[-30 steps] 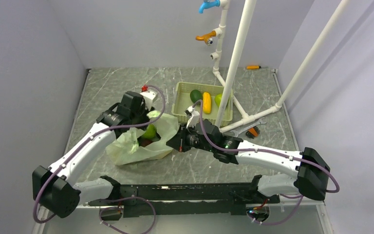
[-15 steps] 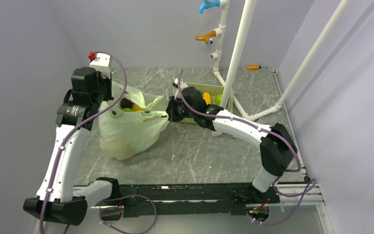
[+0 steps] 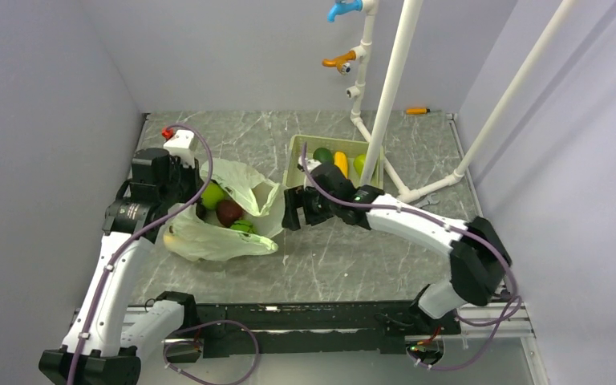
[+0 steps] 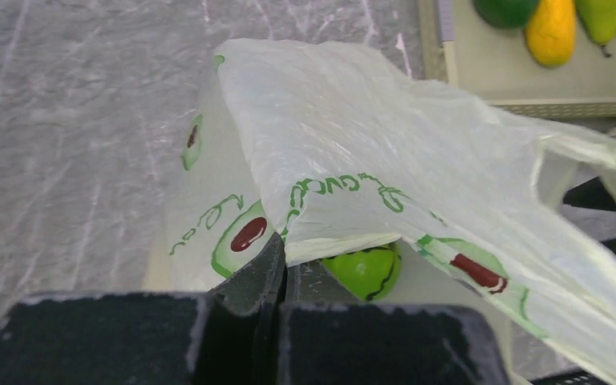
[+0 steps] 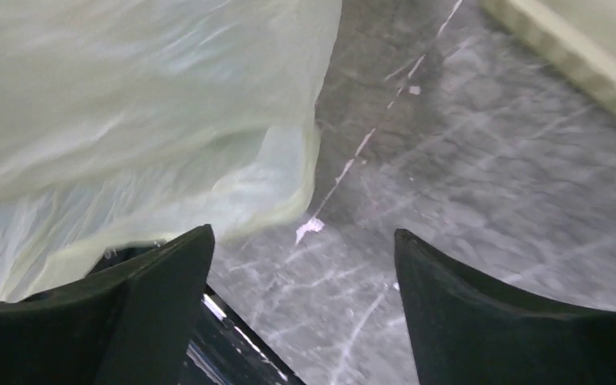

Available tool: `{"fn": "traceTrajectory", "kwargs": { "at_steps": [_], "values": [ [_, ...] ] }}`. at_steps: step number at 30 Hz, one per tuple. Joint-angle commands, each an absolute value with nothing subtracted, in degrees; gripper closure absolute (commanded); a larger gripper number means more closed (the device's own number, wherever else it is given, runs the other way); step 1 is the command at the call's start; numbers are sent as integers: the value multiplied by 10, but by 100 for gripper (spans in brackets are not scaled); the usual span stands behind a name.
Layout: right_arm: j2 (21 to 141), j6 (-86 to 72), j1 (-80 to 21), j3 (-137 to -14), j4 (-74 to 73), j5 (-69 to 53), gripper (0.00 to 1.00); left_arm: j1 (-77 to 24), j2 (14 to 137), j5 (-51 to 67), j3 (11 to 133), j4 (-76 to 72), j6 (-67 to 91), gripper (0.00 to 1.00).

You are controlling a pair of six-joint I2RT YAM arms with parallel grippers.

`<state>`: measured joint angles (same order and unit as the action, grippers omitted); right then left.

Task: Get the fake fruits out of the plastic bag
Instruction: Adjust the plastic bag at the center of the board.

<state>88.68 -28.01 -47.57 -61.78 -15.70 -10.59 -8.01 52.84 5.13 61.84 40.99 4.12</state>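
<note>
The pale-green plastic bag (image 3: 223, 239) lies on the table with its mouth open upward. Inside it show three fake fruits: a bright green one (image 3: 212, 195), a maroon one (image 3: 228, 212) and a green ball with a dark zigzag band (image 3: 242, 228). My left gripper (image 3: 194, 199) is at the bag's left rim. In the left wrist view it (image 4: 282, 255) is shut on a fold of the bag (image 4: 417, 152), with the zigzag ball (image 4: 365, 271) just beyond. My right gripper (image 3: 292, 210) is open beside the bag's right edge, its fingers (image 5: 168, 265) holding nothing and the bag (image 5: 128, 120) just ahead.
A beige slotted tray (image 3: 297, 172) behind the right gripper holds a dark green oval fruit (image 3: 322, 156), a yellow one (image 3: 341, 166) and a green one (image 3: 359, 164). White pipes (image 3: 387, 104) rise right of the tray. Walls close in the left and back.
The left arm lifted the bag and has now lowered it, mouth open, toward the table. The right gripper has let go of the bag's right edge and opened.
</note>
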Motion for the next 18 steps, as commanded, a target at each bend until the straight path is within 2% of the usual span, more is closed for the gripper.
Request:
{"fn": "traceTrajectory", "kwargs": {
  "at_steps": [1, 3, 7, 11, 15, 16, 18],
  "values": [
    [760, -213, -484, -617, -186, -70, 9, -78, 523, 97, 631, 361, 79, 100],
    [699, -187, -499, -589, -167, -79, 1, -78, 536, 94, 645, 364, 87, 100],
    [604, -134, -564, -513, -65, -110, 1, -78, 563, 99, 671, 376, 93, 100],
    [613, -135, -600, -507, 15, -142, 1, -78, 572, 106, 681, 381, 93, 100],
    [669, -132, -621, -521, 92, -187, 1, -78, 573, 102, 681, 385, 87, 100],
    [697, -133, -631, -531, 98, -175, 2, -78, 574, 101, 681, 386, 86, 100],
    [761, -130, -655, -571, 84, -166, 16, -78, 579, 101, 681, 387, 86, 100]
  ]
}}
